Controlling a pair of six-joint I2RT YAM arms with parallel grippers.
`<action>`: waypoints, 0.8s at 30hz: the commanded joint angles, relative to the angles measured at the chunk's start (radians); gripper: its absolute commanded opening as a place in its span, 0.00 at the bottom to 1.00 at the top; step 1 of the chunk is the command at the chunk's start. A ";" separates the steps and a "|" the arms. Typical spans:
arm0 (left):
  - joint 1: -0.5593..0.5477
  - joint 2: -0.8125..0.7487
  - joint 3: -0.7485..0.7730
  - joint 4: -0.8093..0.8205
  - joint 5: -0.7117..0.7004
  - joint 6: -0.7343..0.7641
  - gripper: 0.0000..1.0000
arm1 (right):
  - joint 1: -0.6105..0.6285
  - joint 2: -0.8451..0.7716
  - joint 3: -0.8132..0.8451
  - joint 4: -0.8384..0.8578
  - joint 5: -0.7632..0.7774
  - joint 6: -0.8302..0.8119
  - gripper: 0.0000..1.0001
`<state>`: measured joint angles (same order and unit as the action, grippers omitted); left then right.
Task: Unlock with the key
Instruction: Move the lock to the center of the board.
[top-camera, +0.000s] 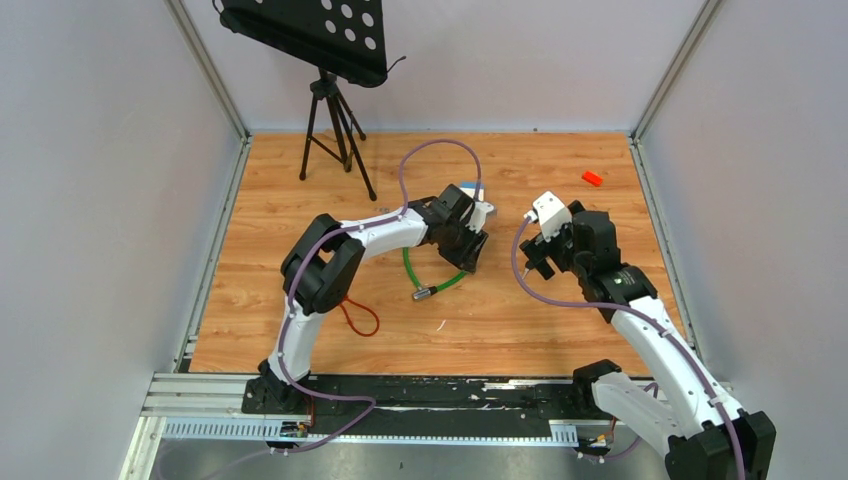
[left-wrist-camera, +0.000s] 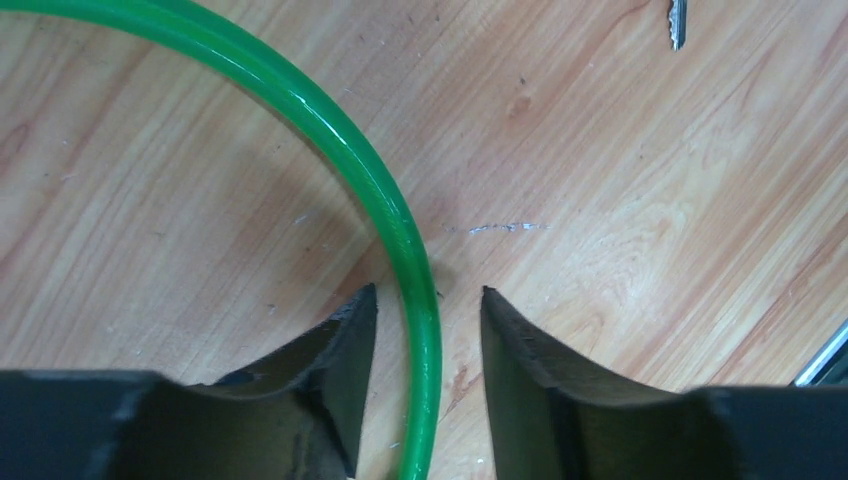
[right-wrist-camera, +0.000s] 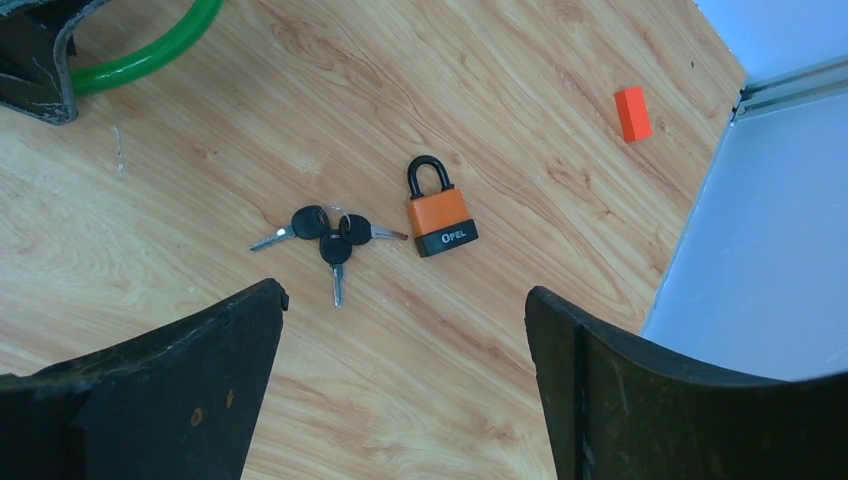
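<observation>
An orange padlock (right-wrist-camera: 440, 212) with a black shackle, which looks shut, lies on the wooden floor in the right wrist view. A ring of three black-headed keys (right-wrist-camera: 325, 232) lies just left of it. My right gripper (right-wrist-camera: 405, 295) is open and empty, hovering above and short of both. A key tip (left-wrist-camera: 677, 22) shows at the top of the left wrist view. My left gripper (left-wrist-camera: 428, 295) is open, its fingers on either side of a green cable (left-wrist-camera: 390, 215) without pinching it. In the top view the padlock and keys are hidden under the arms (top-camera: 470, 245) (top-camera: 540, 262).
The green cable (top-camera: 440, 285) ends in a metal tip (top-camera: 422, 294). An orange cord loop (top-camera: 360, 318) lies near the left arm. A small red block (top-camera: 592, 178) sits at the back right near the wall. A black tripod stand (top-camera: 335, 120) is at the back left.
</observation>
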<state>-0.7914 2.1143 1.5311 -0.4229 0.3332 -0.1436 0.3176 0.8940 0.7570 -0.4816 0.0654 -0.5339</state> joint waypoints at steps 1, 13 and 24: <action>0.000 -0.063 -0.001 0.041 -0.037 -0.013 0.57 | -0.002 0.005 -0.003 0.044 0.020 0.001 0.91; 0.062 -0.367 -0.188 0.012 -0.096 0.237 1.00 | -0.002 0.159 0.050 0.001 -0.047 -0.053 0.89; 0.072 -0.644 -0.371 -0.092 -0.187 0.413 1.00 | -0.012 0.460 0.157 -0.006 -0.020 -0.146 0.72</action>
<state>-0.7170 1.5532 1.2026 -0.4667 0.1940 0.1810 0.3172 1.2831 0.8425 -0.4812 0.0353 -0.6315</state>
